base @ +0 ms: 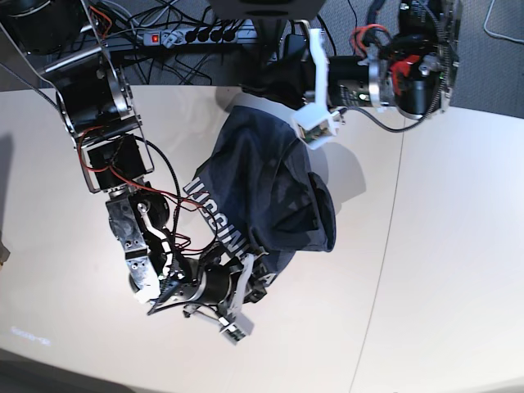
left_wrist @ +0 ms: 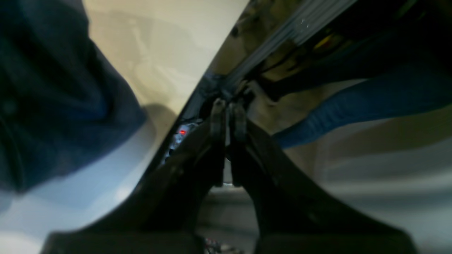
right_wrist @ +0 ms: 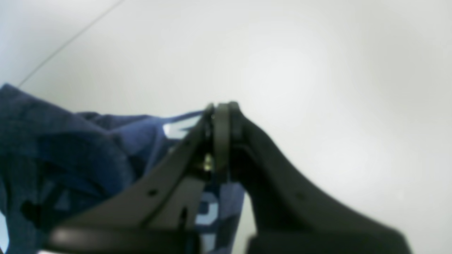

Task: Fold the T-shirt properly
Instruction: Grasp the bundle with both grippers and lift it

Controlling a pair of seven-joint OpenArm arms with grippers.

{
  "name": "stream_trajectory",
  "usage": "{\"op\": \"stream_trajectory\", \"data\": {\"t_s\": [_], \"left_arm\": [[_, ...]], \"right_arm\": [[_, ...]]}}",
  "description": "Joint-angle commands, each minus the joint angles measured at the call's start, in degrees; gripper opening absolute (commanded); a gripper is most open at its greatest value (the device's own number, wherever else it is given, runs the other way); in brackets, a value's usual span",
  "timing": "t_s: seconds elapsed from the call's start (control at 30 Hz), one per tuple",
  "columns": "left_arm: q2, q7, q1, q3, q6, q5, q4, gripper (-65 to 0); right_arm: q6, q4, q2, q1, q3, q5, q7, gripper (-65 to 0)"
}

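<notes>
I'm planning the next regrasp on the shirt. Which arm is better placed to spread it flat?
Probably the right: its gripper is shut on the T-shirt at the near edge. The left gripper is shut too, holding no cloth that shows.

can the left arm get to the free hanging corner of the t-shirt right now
Probably yes. The left tool, shut and apparently empty, hangs beside the T-shirt; nothing blocks the drooping corner. The right tool grips the opposite edge.

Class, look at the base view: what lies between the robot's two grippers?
The T-shirt spans the whole stretch, bunched and draped, from the right gripper near its lower edge to the left gripper at its top. The base view shows this.
</notes>
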Motion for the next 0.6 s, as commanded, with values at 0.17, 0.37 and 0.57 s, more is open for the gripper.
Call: {"op": "stream_trajectory", "data": {"t_s": [0.17,0.37,0.57], "left_arm": [[5.2,-7.43,-1.84,3.89,-0.06,8.46,-4.94,-62.0],[8.52,-8.04,-7.34,6.97,-0.06,8.83,-12.76,-62.0],[10.36,-13.16,-10.1,8.0,-0.06,13.03,-19.74,-62.0]], "right_arm": [[2.21,-2.45,-1.07,1.88,0.37,-0.83,1.25,-65.0],[2.21,-5.86,-1.42,1.84,0.37,-1.29,1.42,-65.0],[2.21,-6.34,-2.01,1.86,0.37,-1.29,1.51,-65.0]]}}
